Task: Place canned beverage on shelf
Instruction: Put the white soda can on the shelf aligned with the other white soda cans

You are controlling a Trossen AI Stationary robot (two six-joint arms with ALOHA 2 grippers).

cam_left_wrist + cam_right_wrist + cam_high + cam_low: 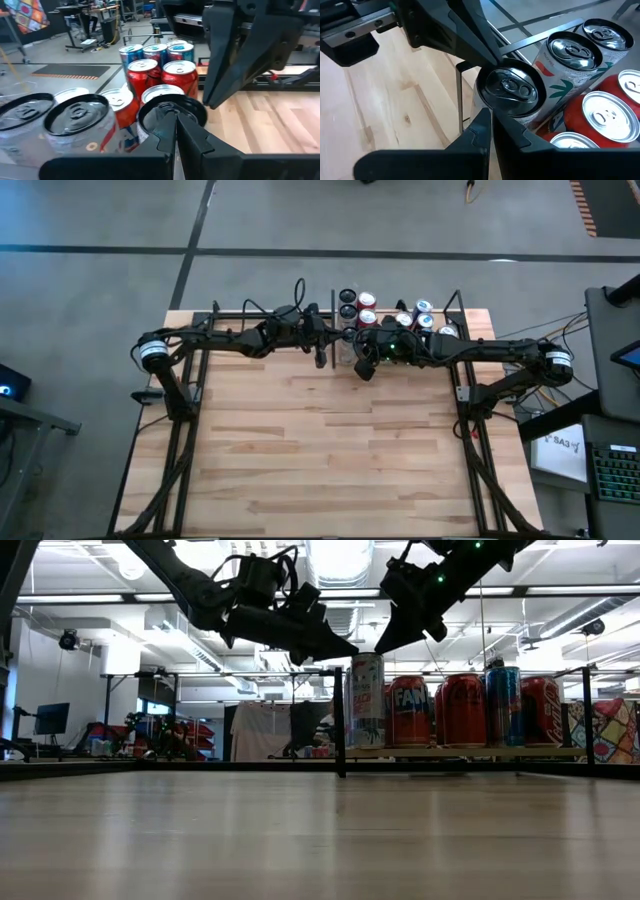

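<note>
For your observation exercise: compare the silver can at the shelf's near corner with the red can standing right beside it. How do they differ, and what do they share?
The silver can is taller than the red can. The silver can has a pale printed body; the red can is red with white lettering. The silver can stands at the shelf's corner post, beneath both arms; the red can sits further along the row. Both stand upright on the shelf.

Red cans (177, 75), blue-and-white cans (155, 51), white can (565, 75) with green leaf print, black-topped can (512, 90), light-wood shelf (470, 752) with black rods, pale striped-wood table (330, 450), dark arms (230, 338)
</note>
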